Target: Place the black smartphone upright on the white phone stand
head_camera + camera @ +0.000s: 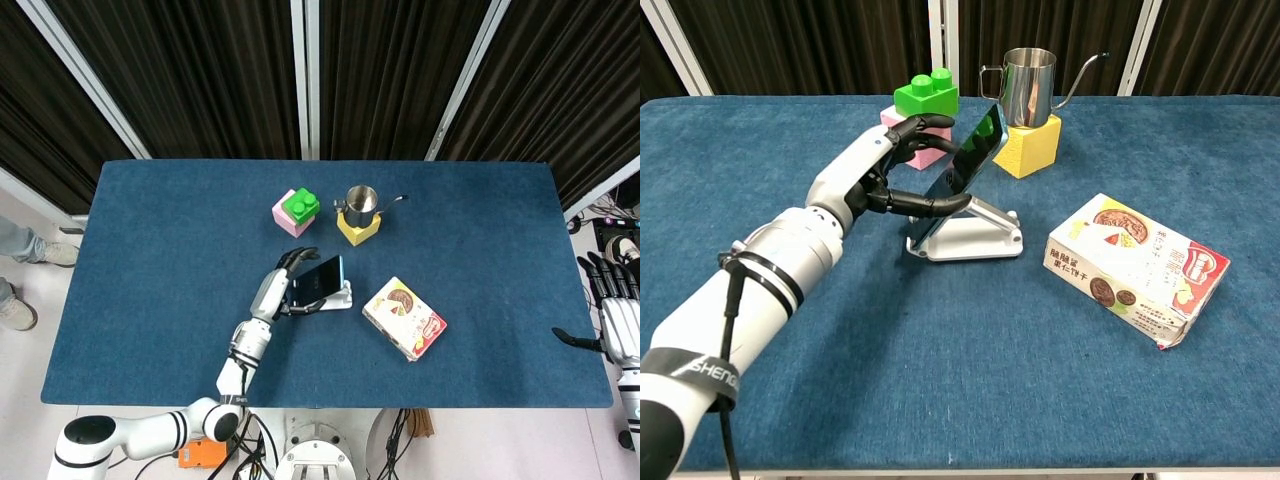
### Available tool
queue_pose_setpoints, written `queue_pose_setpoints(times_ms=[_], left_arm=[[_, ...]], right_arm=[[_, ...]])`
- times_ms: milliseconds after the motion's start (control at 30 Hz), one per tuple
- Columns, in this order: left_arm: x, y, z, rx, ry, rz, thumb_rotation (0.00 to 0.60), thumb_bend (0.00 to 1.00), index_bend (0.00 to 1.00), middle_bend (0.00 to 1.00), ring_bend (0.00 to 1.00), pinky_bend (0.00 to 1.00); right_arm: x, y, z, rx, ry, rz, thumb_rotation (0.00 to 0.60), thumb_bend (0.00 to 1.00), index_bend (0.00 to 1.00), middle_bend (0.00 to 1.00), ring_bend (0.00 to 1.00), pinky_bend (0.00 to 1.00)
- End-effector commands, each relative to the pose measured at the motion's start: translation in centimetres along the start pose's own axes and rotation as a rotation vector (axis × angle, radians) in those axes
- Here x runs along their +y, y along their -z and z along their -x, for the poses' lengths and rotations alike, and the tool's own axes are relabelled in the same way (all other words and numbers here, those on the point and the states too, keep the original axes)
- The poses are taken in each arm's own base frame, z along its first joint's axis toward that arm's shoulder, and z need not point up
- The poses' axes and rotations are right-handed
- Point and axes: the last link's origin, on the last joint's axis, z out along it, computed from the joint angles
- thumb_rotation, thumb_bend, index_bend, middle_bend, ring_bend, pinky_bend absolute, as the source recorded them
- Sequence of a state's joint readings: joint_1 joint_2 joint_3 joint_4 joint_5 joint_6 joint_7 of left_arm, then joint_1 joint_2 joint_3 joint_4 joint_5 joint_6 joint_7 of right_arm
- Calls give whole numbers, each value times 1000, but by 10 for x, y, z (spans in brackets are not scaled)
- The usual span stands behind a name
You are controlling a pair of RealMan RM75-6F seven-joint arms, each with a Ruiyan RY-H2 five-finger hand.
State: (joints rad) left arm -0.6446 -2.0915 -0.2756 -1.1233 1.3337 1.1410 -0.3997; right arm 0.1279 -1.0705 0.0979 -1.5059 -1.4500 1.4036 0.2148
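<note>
Left hand [872, 180] lets go of phone [962, 169], upper fingers [925, 204] off its top edge. Phone leans tilted on stand [975, 232], bottom edge in stand's lip. Mug [1026, 86] on yellow block just behind stand. Right hand [618, 318] off bench edge, fingers spread, holding nothing.

The phone [962, 168] leans on the stand [975, 232] — blocks [923, 112] and jug [1023, 85] behind, box [1135, 268] to its right.

Left robot hand [883, 176] lets go with extended fingers; right robot hand [618, 318] hangs spread.
</note>
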Motion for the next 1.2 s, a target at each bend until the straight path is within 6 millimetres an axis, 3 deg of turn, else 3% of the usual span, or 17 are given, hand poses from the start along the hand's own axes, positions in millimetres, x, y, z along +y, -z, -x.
queue_pose_setpoints(times_ms=[33,133,233,533,667,800,867,1000,1200], left_arm=[[1,3,-4,-28,-51,20,600,144,26,111,0,2],[0,9,-20,-41,-128,35,569,131,0,79,0,0],[-6,18,-49,-53,-226,24,535,125,0,71,0,0],[-30,61,-166,22,-529,-163,501,125,32,80,0,0],[-41,86,-219,111,-689,-244,505,129,103,117,0,0],[-53,123,-263,176,-856,-329,556,138,126,119,4,0],[-56,145,-279,204,-883,-370,593,139,127,119,1,0],[-54,186,-297,264,-886,-425,599,139,127,118,0,0],[-48,235,-304,324,-869,-482,599,139,127,119,0,0]], right_arm=[[0,0,0,1,0,-1,600,61,0,62,0,55],[0,-1,-1,3,0,-3,600,60,0,62,0,55],[1,-1,-3,6,3,-1,600,61,0,62,0,55],[4,0,-2,3,-13,8,600,60,0,62,0,55],[6,0,0,-7,-13,11,600,60,0,62,0,61],[5,-1,3,-3,-31,8,600,59,0,60,0,69],[4,-1,3,8,-38,0,600,60,0,60,0,69],[4,4,5,19,-43,-1,600,58,0,60,0,71],[1,7,8,39,-77,-8,600,60,0,60,0,71]])
